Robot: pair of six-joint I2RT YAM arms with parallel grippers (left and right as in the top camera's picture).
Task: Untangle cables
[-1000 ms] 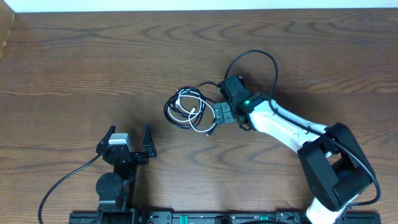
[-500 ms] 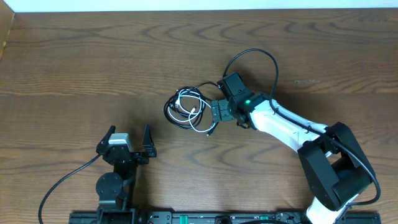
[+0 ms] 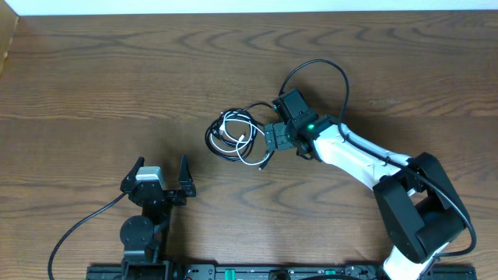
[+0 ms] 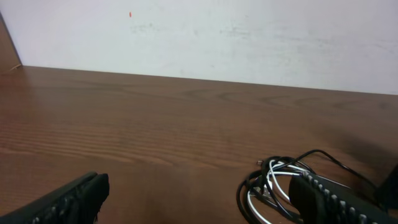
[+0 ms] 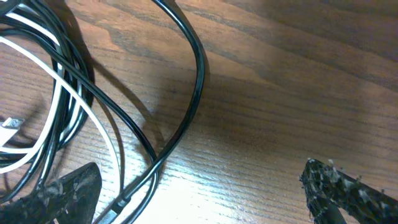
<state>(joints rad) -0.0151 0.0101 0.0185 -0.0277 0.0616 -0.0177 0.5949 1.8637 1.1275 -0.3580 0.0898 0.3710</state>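
cables (image 3: 236, 137): one white among black, thin, knotted in a loose coil mid-surface (image 3: 117, 78), white plug end visible. right gripper (image 3: 269, 142) sits at the coil's right edge, jaws wide open, nothing pinched. left gripper (image 3: 162, 168) is well apart, jaws wide open, empty.

A dark brown wooden table (image 3: 93, 85) with wavy grain fills nearly the whole overhead frame, and a narrow white strip (image 3: 233, 6) runs along the top edge. In the left wrist view a faintly smudged white wall (image 4: 249, 37) takes up the upper part, with a small red speck (image 4: 130, 14) at the upper left. A light brown edge (image 3: 5, 43) shows at the overhead frame's upper left; what it is cannot be told.
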